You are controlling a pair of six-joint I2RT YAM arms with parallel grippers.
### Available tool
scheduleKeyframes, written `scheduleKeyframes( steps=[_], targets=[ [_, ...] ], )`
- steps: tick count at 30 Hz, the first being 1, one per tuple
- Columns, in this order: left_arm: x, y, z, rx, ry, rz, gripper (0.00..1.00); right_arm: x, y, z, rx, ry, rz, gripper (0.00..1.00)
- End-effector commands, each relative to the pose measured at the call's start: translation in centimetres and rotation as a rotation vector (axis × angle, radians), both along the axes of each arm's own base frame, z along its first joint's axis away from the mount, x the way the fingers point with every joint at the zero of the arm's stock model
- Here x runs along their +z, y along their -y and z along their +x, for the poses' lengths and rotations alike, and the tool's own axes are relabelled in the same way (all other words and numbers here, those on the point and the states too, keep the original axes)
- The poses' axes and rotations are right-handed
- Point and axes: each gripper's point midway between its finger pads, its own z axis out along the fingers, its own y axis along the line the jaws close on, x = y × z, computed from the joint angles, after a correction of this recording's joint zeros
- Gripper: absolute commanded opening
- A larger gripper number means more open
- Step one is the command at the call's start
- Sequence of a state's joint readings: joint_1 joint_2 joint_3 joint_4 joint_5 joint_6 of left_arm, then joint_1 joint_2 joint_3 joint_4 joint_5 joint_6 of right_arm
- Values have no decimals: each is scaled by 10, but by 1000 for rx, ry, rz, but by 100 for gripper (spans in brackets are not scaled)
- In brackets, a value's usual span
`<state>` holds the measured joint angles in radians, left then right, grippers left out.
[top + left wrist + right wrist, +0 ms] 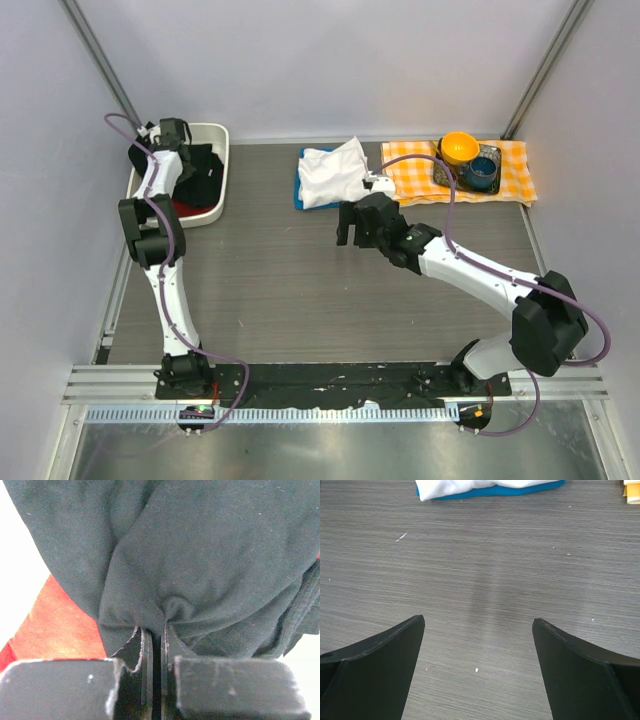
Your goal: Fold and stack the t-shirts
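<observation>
The left gripper (154,630) reaches into the white bin (200,216) at the far left corner of the table (280,300). Its 2 fingers are pressed together on a puckered fold of the black t-shirt (200,555), which lies crumpled inside the bin. A red cloth (55,625) shows under the black t-shirt, on its left in the left wrist view.

The right gripper (478,622) hangs over bare table near the middle, its 2 fingers spread wide with nothing between them. Just beyond it, at the far side of the table, the white t-shirt (330,172) lies bunched on top of the blue t-shirt (299,185), of which only an edge shows. To the right of this pair sits an orange-and-white checked cloth (505,180) carrying an orange bowl (459,148) and a blue cup (483,170)
</observation>
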<state>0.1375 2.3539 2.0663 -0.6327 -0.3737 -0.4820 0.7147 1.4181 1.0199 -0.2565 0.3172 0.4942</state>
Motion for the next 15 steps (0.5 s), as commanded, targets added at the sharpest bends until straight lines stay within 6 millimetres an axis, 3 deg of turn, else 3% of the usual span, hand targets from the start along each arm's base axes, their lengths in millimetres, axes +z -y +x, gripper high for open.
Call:
scheduleKeyframes(
  steps=[1, 5, 6, 9, 10, 11, 12, 13, 15],
  targets=[
    [28, -2, 15, -12, 81, -2, 0, 9, -11, 7, 3, 47, 2, 96],
    [59, 0, 11, -8, 151, -8, 0, 8, -15, 4, 9, 53, -19, 95],
    [80, 1, 7, -6, 200, -8, 0, 10, -17, 4, 11, 57, -19, 95],
    [113, 10, -1, -6, 290, -39, 0, 12, -20, -1, 16, 64, -36, 95],
    [146, 14, -7, -13, 360, -47, 0, 13, -23, -4, 21, 67, -38, 95],
    [167, 17, -9, -19, 423, -58, 0, 15, -21, -5, 16, 71, -37, 95],
    [171, 28, -15, -43, 445, -102, 0, 15, -21, -8, 13, 70, -36, 95],
    [205, 34, -25, -61, 519, -111, 0, 18, -19, -9, 7, 72, -33, 95],
    [222, 55, -35, -113, 567, -165, 0, 26, -15, -15, -2, 88, -18, 95]
  ],
)
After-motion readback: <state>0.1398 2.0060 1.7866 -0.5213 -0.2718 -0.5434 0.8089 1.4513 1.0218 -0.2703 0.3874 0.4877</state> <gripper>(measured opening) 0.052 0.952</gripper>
